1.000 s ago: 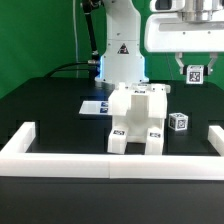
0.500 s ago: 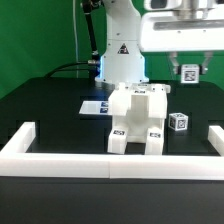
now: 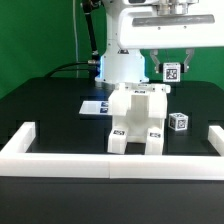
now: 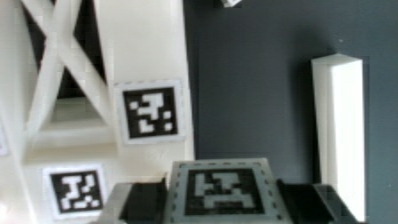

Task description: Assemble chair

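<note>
The partly built white chair (image 3: 138, 118) stands mid-table, with tags on its front legs. My gripper (image 3: 171, 70) hangs above and behind it, toward the exterior view's right, shut on a small white tagged block (image 3: 171, 71). In the wrist view the block (image 4: 221, 188) sits between my two dark fingers (image 4: 135, 202), tag facing the camera, and the gripper (image 4: 221, 196) is clamped on its sides. The chair's cross-braced frame (image 4: 86, 95) with its tags lies below, beside the block. Another small tagged part (image 3: 179, 121) rests on the table at the chair's right.
The marker board (image 3: 94, 106) lies flat behind the chair on the exterior view's left. A low white border wall (image 3: 110, 166) runs along the table's front and up both sides. A long white bar (image 4: 336, 110) shows in the wrist view. The robot base (image 3: 122, 60) stands at the back.
My gripper has carried the tagged block toward the exterior view's left and slightly up, closer to above the chair. The chair and the loose part have not moved.
</note>
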Available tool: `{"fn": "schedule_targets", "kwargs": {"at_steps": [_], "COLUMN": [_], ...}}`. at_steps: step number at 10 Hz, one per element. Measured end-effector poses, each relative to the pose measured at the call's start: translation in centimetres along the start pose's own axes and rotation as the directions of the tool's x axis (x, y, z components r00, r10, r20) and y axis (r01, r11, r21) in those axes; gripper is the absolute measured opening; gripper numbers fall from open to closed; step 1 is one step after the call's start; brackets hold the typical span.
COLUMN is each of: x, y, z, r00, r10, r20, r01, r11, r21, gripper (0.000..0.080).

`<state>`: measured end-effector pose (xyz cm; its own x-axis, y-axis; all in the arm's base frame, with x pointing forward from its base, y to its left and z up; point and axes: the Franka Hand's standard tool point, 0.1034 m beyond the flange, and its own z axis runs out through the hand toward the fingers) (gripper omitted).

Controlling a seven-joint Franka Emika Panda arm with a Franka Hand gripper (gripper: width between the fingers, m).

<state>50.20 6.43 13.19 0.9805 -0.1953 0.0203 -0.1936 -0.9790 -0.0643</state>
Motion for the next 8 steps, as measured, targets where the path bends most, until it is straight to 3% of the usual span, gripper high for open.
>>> {"fn": "schedule_targets", "kwargs": {"at_steps": [2,8], "x": [0.1,1.0], "y": [0.8,2.1], "z": [0.5,0.6], "r00": [0.998,0.995], "r10": [-0.059,-0.102], "r20": [0.006,0.001], "r01": [0.059,0.102], "r11": [0.998,0.994], "r21": [-0.022,-0.030], "gripper": [0.0291,0.0290]}}
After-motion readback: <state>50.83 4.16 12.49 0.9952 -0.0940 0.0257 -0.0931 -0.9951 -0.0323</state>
